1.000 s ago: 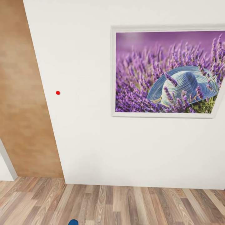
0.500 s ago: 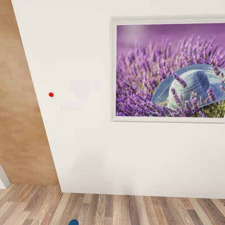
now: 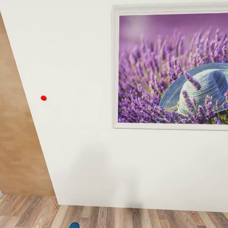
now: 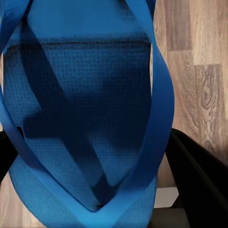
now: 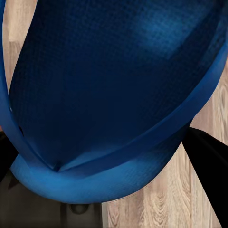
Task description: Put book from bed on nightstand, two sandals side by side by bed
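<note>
A bright blue sandal (image 4: 85,71) sits close in front of the left wrist camera, its straps crossing the sole, above the wood floor. My left gripper (image 4: 102,166) is shut on it, with a black finger (image 4: 199,180) on either side. The right wrist view has the other blue sandal (image 5: 109,71), and my right gripper (image 5: 107,156) is shut on it, with dark fingers (image 5: 209,156) flanking it. A small blue sandal tip (image 3: 74,225) peeks in at the bottom edge of the head view. The book, the bed and the nightstand are out of view.
A white wall (image 3: 79,126) stands close ahead, carrying a framed lavender-and-hat picture (image 3: 172,68) and a small red dot (image 3: 43,98). A light wooden door (image 3: 19,142) is at the left. A strip of brown plank floor (image 3: 126,218) runs along the wall's foot.
The whole head view has shifted: the wall and picture look larger, the picture has slid right, and less door and floor show. The blue tip stays at the bottom edge.
</note>
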